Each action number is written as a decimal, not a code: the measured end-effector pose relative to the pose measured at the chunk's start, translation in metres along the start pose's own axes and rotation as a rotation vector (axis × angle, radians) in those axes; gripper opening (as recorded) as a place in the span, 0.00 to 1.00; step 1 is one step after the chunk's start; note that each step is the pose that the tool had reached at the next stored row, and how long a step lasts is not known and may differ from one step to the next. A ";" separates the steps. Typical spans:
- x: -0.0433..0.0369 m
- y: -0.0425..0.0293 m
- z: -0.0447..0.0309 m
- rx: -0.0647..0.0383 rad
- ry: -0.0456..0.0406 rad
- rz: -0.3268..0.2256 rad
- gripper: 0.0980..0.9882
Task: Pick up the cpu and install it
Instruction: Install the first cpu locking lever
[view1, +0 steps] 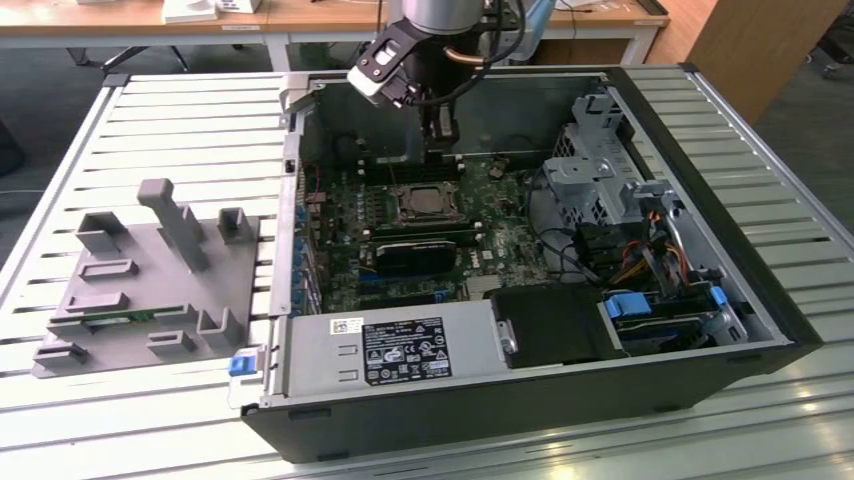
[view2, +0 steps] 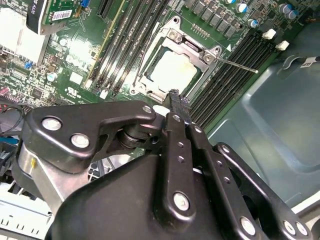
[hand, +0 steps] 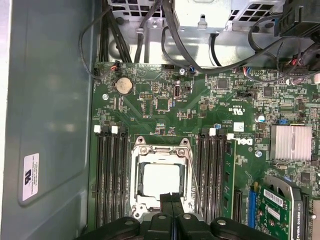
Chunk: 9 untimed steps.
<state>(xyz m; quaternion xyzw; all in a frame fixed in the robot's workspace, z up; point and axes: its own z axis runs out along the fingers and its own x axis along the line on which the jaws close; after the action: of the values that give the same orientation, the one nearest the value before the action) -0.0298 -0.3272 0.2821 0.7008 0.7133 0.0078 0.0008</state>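
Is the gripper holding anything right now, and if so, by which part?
Nothing is held. The gripper hangs above the socket with its fingers shut together and nothing between them. The cpu lies flat in the socket, apart from the fingers.

- The exterior view is evenly bright; pale glare streaks lie across the ribbed silver metal table (view1: 160, 130), strongest near its front edge.
- The inside of the open black computer case (view1: 747, 350) is dimmer than the table, with shadow along its walls.
- In the second wrist view, the shiny silver square cpu (view2: 172, 70) is washed out to near white, and the white block in the corner is blown out.
- The black metal gripper (view2: 176, 107) close to that lens looks soft, with bright glints on its screws.
- In the first wrist view, the green circuit board (hand: 200, 110) is sharp and evenly lit; the cpu glares pale.
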 end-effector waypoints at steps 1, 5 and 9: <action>0.0000 0.0000 -0.0005 0.000 0.0000 0.000 0.01; 0.0000 0.0000 -0.0024 0.000 0.0000 0.000 0.01; 0.0000 0.0001 -0.0043 0.000 -0.0001 0.000 0.01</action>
<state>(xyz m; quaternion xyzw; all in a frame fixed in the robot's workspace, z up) -0.0298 -0.3272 0.2865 0.7008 0.7133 0.0078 0.0009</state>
